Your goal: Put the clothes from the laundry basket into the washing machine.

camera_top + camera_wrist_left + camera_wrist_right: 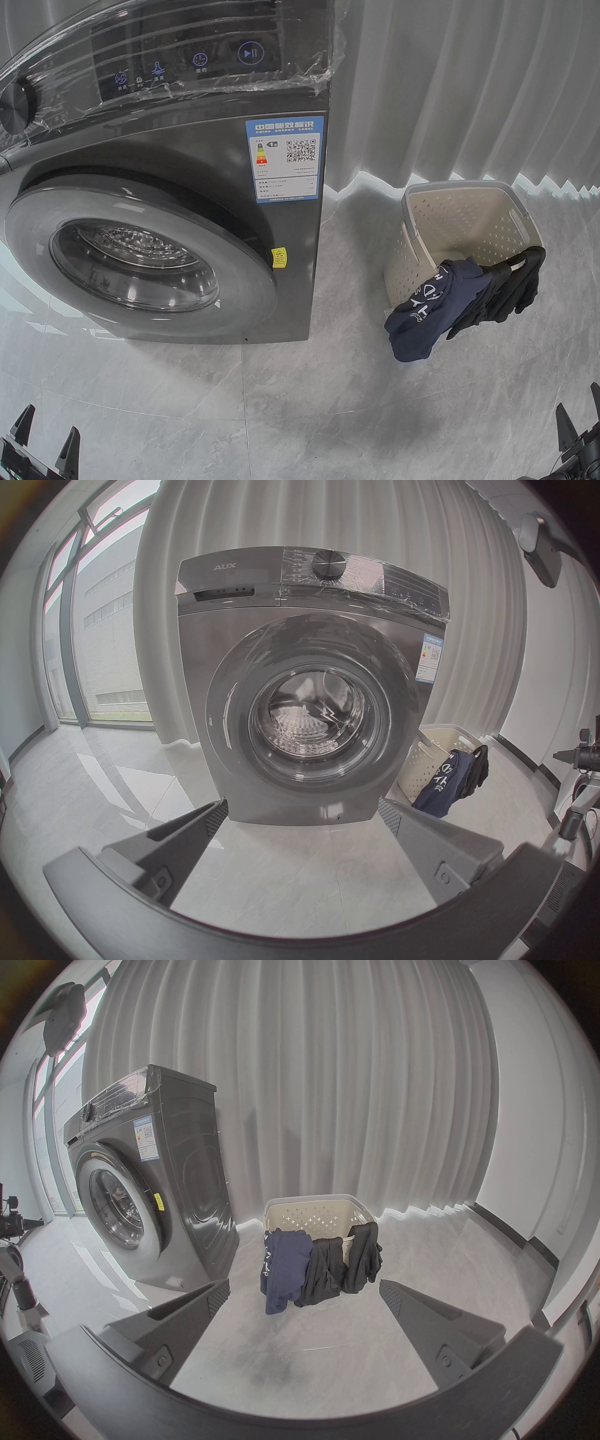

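Jaws both spread; three garments [322,1269] drape one laundry basket [319,1217].

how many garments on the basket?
3, all draped over the laundry basket rim: navy garment nearest the washing machine, black garment mid-rim, second black garment farthest. More may lie inside.

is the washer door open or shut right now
Shut. The door sits flush against the front of the washing machine, and its glass porthole covers the drum.
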You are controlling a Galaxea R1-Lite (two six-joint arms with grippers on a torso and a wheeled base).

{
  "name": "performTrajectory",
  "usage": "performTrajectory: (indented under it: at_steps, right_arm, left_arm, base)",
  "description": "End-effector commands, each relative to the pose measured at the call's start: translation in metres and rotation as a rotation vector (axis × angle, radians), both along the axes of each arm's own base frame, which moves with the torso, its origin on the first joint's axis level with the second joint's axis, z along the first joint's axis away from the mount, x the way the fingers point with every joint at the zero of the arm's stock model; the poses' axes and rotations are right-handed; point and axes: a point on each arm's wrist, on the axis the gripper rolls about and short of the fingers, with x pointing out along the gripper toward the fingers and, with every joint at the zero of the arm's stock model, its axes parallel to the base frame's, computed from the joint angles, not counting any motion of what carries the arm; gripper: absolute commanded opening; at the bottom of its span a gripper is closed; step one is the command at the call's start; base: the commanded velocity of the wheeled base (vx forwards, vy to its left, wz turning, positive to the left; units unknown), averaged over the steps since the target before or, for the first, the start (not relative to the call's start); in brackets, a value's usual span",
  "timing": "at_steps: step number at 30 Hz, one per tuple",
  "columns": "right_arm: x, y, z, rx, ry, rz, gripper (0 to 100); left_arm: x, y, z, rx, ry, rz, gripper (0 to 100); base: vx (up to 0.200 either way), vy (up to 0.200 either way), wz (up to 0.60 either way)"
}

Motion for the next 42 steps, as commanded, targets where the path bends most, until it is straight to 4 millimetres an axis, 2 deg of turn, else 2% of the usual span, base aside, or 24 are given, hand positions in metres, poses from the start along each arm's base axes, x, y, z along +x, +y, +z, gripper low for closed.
performTrajectory:
  at_steps: [1, 22, 42]
  right_arm:
    - [0.0001, 0.0, -0.0052, 0.0, 0.001, 0.0, 100]
    - [0.0001, 0.0, -0.0052, 0.0, 0.001, 0.0, 100]
    - [0.0001, 0.0, -0.0052, -0.002, 0.001, 0.0, 100]
  left_arm:
    - [0.0003, 0.0, -0.0049, 0.0, 0.006, 0.0, 100]
    - [0.0003, 0.0, -0.0047, 0.0, 0.004, 0.0, 100]
    - [0.0003, 0.0, -0.0047, -0.002, 0.004, 0.001, 100]
  base:
    - [0.0, 0.2, 0.0]
    - [0.0, 0.2, 0.0]
    - [0.0, 0.0, 0.0]
